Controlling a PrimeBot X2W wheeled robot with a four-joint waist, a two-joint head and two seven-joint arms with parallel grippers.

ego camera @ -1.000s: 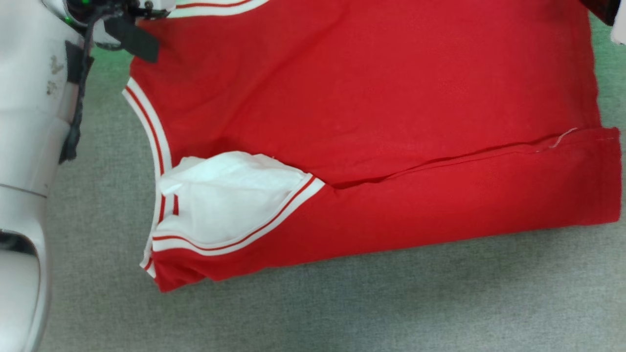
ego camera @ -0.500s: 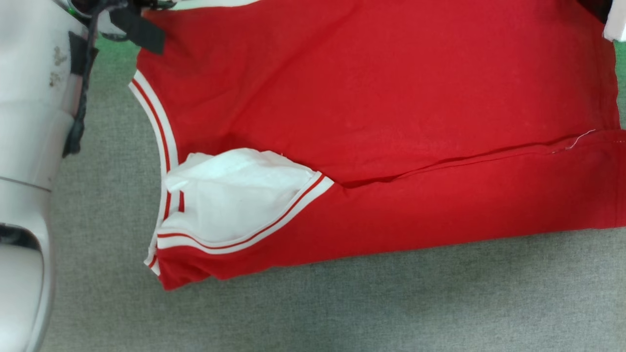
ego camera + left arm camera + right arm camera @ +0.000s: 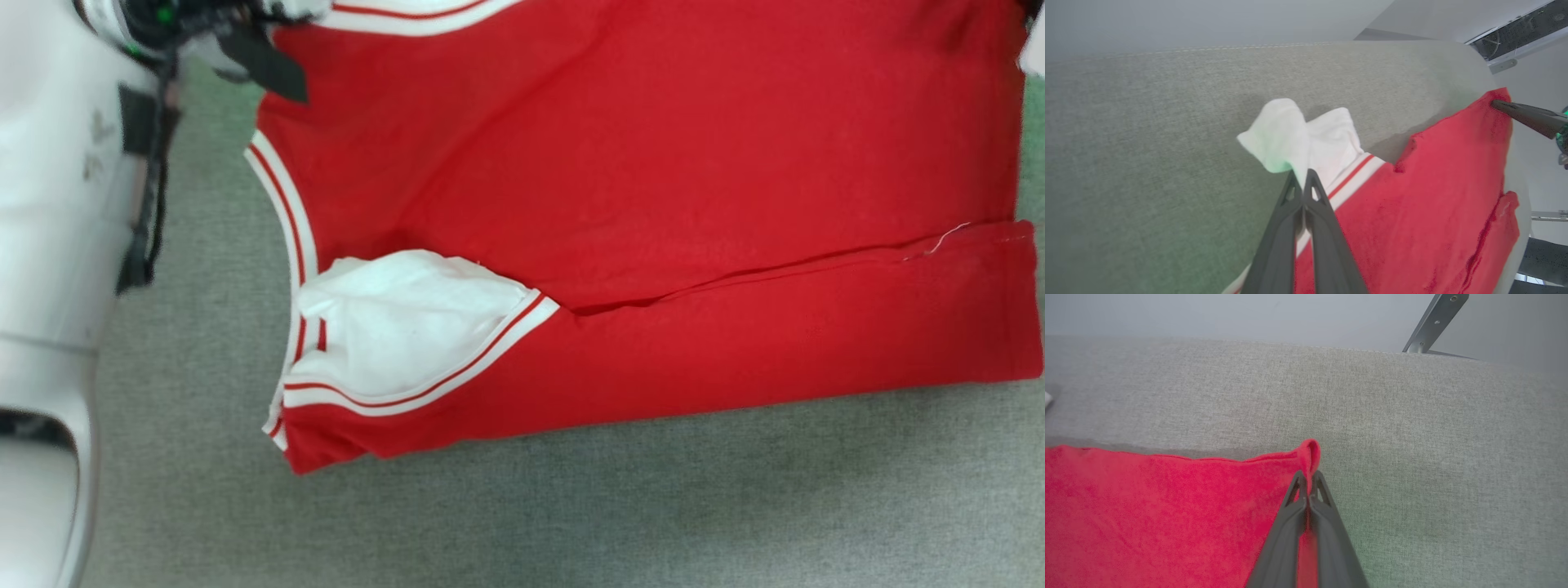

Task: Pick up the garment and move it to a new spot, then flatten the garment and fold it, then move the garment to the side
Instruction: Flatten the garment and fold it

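**Q:** What does the left gripper (image 3: 1303, 176) hold?

**A:** It is clenched on the white sleeve (image 3: 1327, 134) at the far left corner of the shirt (image 3: 653, 163). The cloth bunches above the tips, so the pinch looks firm.

**Q:** Where does the shirt lie?

**A:** It lies flat on the grey padded surface (image 3: 571, 506), sleeve end to the left and hem to the right. The near side is already turned in: a long red flap (image 3: 775, 343) and the other sleeve (image 3: 400, 327) lie on top of the body.

**Q:** And the right gripper (image 3: 1308, 475)?

**A:** It is clamped on the far hem corner (image 3: 1310, 451). A small curl of red cloth stands past its tips.

**Q:** How is the fold done well?

**A:** Lift both corners together, only just clear of the surface. Hold the far edge taut between the grippers — slack there would likely crease. Carry the edge toward the near flap in one level sweep, lay it parallel to the near edge, then release. The thin pinch on the hem may slip under a sharp pull — pull gently.
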